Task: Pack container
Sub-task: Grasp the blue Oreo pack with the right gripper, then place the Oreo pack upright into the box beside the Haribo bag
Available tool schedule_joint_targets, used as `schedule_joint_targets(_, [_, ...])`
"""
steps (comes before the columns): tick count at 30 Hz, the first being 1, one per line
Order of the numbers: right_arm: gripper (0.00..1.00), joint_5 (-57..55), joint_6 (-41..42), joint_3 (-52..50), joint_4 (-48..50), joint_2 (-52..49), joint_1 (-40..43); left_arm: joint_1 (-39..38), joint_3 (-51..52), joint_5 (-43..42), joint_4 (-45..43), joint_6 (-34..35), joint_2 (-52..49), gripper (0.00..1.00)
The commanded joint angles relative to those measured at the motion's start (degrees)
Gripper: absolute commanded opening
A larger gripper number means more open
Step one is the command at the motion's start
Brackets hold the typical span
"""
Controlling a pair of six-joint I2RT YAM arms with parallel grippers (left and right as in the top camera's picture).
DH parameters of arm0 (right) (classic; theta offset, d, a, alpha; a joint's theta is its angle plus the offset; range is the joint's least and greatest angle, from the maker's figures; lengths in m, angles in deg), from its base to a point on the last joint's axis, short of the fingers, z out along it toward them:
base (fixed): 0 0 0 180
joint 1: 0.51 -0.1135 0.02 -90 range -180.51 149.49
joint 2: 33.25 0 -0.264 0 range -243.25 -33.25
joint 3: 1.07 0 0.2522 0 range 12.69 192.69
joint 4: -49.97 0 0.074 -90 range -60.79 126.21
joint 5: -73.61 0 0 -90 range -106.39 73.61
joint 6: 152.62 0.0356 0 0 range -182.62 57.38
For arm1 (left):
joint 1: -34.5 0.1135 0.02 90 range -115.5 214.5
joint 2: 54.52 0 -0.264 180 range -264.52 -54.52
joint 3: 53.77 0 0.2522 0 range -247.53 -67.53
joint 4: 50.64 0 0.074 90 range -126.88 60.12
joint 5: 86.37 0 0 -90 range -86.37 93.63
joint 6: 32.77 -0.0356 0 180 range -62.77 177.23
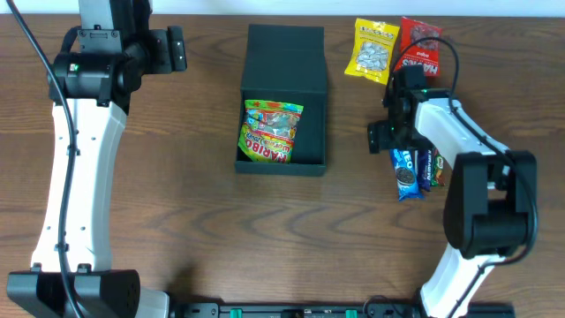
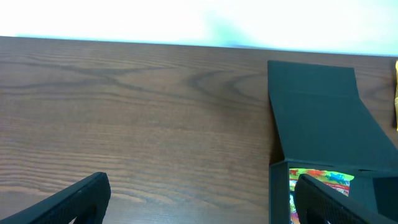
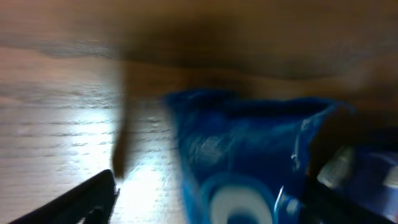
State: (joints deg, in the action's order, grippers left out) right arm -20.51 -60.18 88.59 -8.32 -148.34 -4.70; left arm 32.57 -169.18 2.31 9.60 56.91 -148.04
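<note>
container [image 1: 281, 166]: middle of counter [image 1: 177, 203] toward far edge, flap lid laid back so the mouth is free, gummy packet [image 1: 269, 132] inside | right claw [image 1: 402, 148]: low over blue biscuit packet [image 1: 406, 175] near right edge, jaws spread either side, likely lining up a pick | left claw [image 2: 205, 202]: parted, empty, by far-left corner, clear of the box | yellow packet [image 1: 371, 49] and red packet [image 1: 419, 49]: far-right corner, unpacked

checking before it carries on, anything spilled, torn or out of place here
nothing stands out: the box lies open with one sweets bag inside, the yellow packet and red packet lie flat beside it, and the blue packet sits at the right pincer.
</note>
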Motion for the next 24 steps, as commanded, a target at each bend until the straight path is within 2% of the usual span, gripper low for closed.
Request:
schedule_joint_targets(1, [0.72, 0.1, 1.0, -0.4, 0.0, -1.2, 0.5, 0.2, -0.2, -0.3, 0.1, -1.0, 1.4, 0.95])
schedule_joint_targets(5, [0.41, 1.9, 3.1, 1.0, -0.8, -0.9, 0.5, 0.1, -0.2, -0.3, 0.0, -1.0, 1.4, 0.95])
schedule_joint_targets(7, [0.33, 4.1, 3.6, 3.3, -2.4, -0.8, 0.5, 0.1, -0.2, -0.3, 0.0, -1.0, 1.4, 0.95])
schedule_joint_targets(15, [0.24, 7.6, 8.0, 21.9, -13.9, -0.7, -1.7, 0.1, -0.2, -0.3, 0.0, -0.9, 1.4, 0.95])
schedule_joint_targets(18, [0.24, 7.6, 11.2, 28.6, -17.3, -0.7, -4.3, 0.1, -0.2, -0.4, 0.0, -0.8, 1.4, 0.95])
schedule_joint_targets(24, [0.24, 8.9, 24.3, 32.7, -14.4, -1.1, -12.9, 0.1, -0.2, -2.8, 0.0, -0.7, 1.4, 0.95])
